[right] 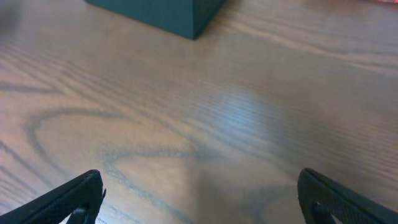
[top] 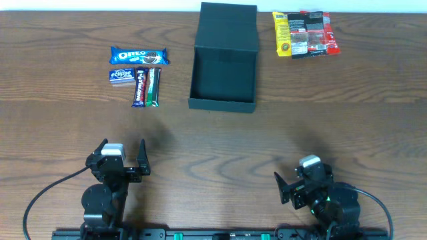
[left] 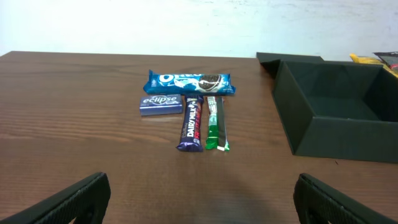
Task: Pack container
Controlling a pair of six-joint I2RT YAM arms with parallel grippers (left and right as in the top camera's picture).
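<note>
Matte rectangular container (top: 223, 63), glossy snack wrappers (top: 139, 55)

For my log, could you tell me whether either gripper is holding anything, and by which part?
Nothing is held: the left gripper and the right gripper are both open and empty.

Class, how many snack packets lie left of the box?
4: Oreo farthest, Eclipse just nearer, Dairy Milk and green bar side by side beside it. None look hidden.
</note>
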